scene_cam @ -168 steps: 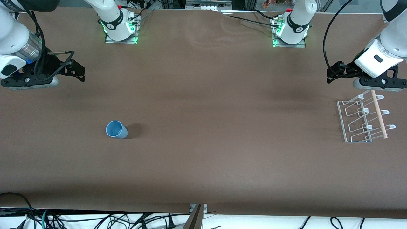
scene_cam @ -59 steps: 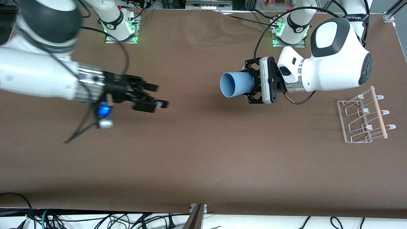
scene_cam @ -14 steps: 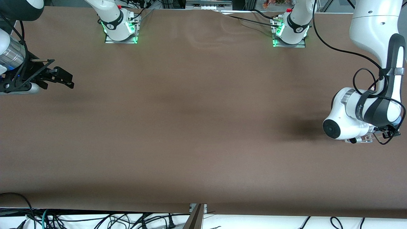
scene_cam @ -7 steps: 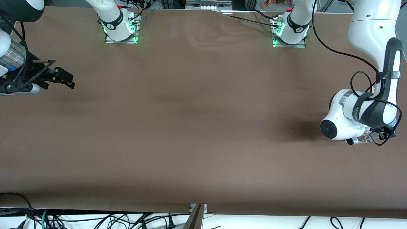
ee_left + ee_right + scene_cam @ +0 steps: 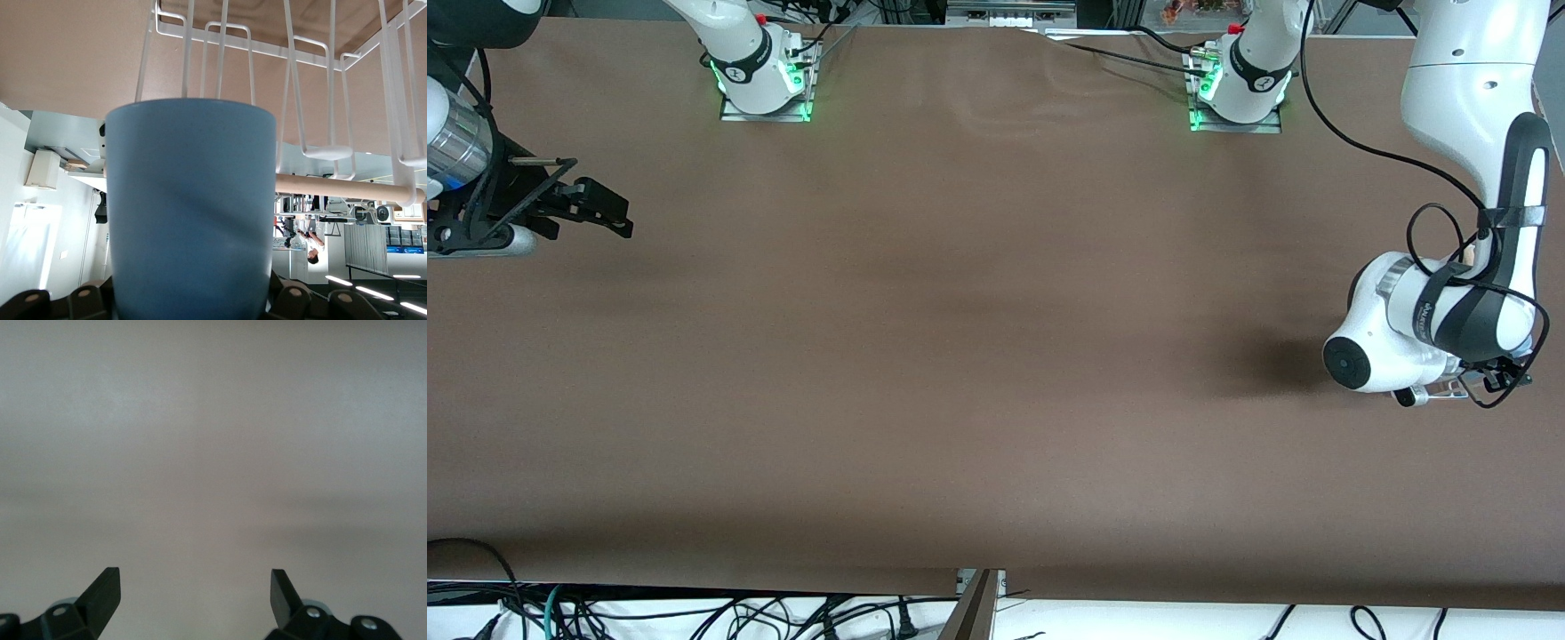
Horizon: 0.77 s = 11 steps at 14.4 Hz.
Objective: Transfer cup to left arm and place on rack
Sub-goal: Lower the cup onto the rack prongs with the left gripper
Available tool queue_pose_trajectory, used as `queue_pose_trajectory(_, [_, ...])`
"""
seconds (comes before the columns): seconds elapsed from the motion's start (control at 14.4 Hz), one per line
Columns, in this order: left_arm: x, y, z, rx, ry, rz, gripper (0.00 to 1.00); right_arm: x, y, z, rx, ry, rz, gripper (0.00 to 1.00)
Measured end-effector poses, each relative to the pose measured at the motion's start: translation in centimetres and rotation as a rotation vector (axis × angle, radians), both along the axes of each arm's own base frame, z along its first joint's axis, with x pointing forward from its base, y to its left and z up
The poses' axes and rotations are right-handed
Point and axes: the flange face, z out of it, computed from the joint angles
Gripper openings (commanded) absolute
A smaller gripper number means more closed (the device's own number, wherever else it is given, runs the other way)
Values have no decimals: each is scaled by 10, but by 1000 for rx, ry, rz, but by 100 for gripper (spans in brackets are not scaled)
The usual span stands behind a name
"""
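The left gripper [image 5: 190,308] pinches the cup [image 5: 191,207] at its base, over the rack [image 5: 313,87] at the left arm's edge of the bench. The right gripper [image 5: 195,590] waits, fingers spread, over the right arm's edge of the bench [image 5: 960,356].

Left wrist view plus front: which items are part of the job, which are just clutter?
Job:
- light-blue plastic cup, clamped in the left tool
- white wire rack with wooden dowel, right beside the cup

Lying about:
- nothing loose on the brown table
- right tool waits open over the right arm's end
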Motion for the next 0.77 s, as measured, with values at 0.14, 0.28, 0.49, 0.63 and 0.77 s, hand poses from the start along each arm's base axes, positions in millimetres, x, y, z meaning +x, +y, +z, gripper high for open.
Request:
queue_pose_trajectory(0.14, [0,0,-4,1,-1,2,100,0,0,0,0,1,0,99])
queue_pose_trajectory(0.28, [0,0,-4,3,-7,4,100,0,0,-1,0,5,0,99])
queue_pose_trajectory(0.49, [-1,-2,-4,-13,-28,25,100,0,0,-1,0,6,0,99])
queue_pose_trajectory(0.63, [-2,-4,-2,-47,-65,77,100,-1,0,-1,0,7,0,99])
queue_pose_trajectory(0.77, [-5,-7,7,-93,-105,139,100,-1,0,-1,0,7,0,99])
